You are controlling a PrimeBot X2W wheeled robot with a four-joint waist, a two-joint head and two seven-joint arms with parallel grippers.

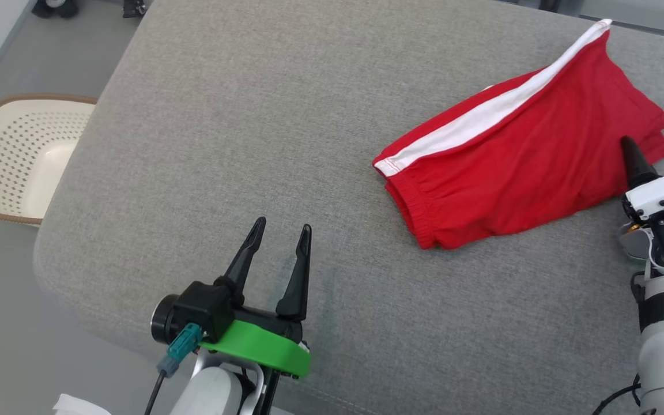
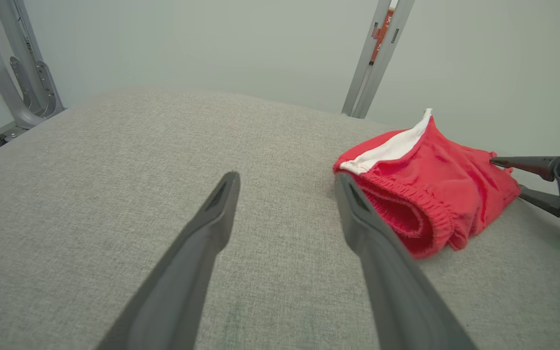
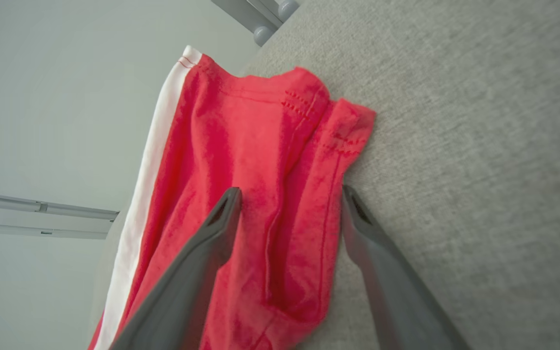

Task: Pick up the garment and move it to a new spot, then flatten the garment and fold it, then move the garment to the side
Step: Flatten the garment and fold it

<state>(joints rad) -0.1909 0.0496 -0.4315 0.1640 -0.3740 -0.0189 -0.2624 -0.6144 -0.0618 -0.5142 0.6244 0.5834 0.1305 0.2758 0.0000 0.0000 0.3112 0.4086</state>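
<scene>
Left gripper point(image 1: 283, 226), two long dark tapered fingers on a black block, is pointing up and slightly right in the head view, jaws standing wide apart. A bright green plastic collar point(image 1: 263, 346) is ringing its wrist above the pale grey forearm point(image 1: 211, 395). Right gripper point(image 3: 290, 192), same dark fingers on a white wrist housing point(image 1: 663, 193), is reaching in from the lower right, jaws likewise spread wide. One finger point(image 1: 632, 158) is angling up and left in the head view.

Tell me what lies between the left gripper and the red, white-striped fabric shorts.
Only bare grey woven upholstery separates the left gripper from the red shorts, shown in the head view.
</scene>
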